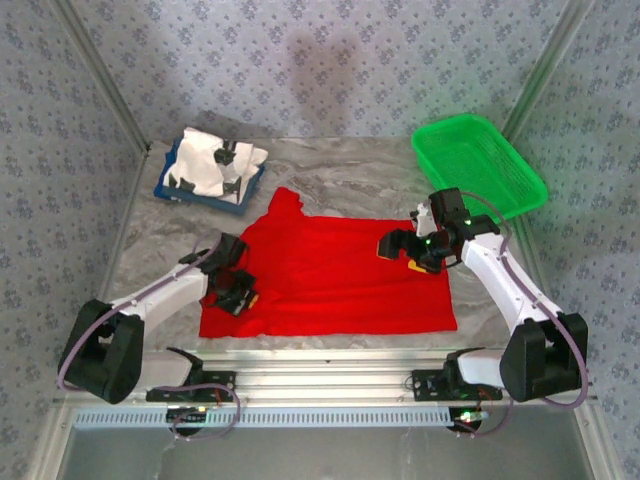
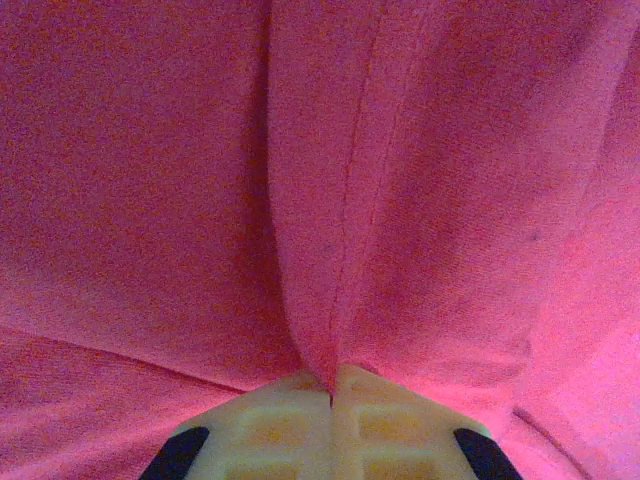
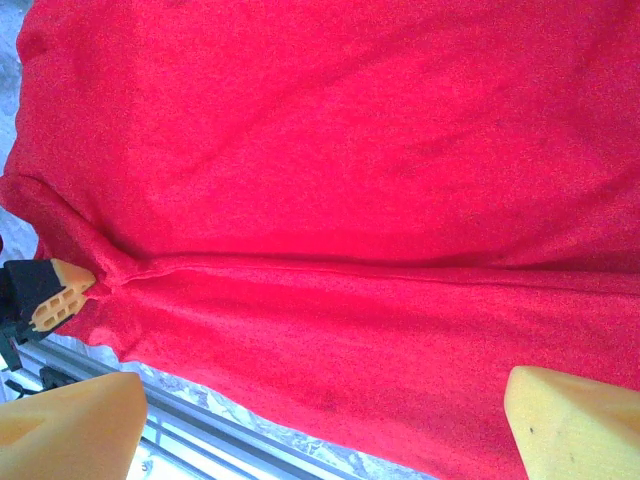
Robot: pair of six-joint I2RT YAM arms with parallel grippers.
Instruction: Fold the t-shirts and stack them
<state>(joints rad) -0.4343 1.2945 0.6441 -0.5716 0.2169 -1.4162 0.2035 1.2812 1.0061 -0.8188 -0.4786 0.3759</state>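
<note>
Bright red soft cloth t-shirt (image 1: 330, 280) lies flat mid-tabletop (image 1: 340, 170); left end effector (image 1: 237, 292) pinches a limp fold at nine o'clock; right end effector (image 1: 412, 250) gapes wide at three o'clock; likely light and droopy; grip hems.

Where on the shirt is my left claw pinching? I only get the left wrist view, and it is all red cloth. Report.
Observer: The left claw is shut on a fold at the left edge of the red t-shirt, towards its near corner.
Operator: Give me the right claw.
Observer: The right claw is open over the shirt's right side, holding nothing.
Operator: Now find the other shirt.
Observer: The white t-shirt lies on the blue tray at the far left of the table.
</note>
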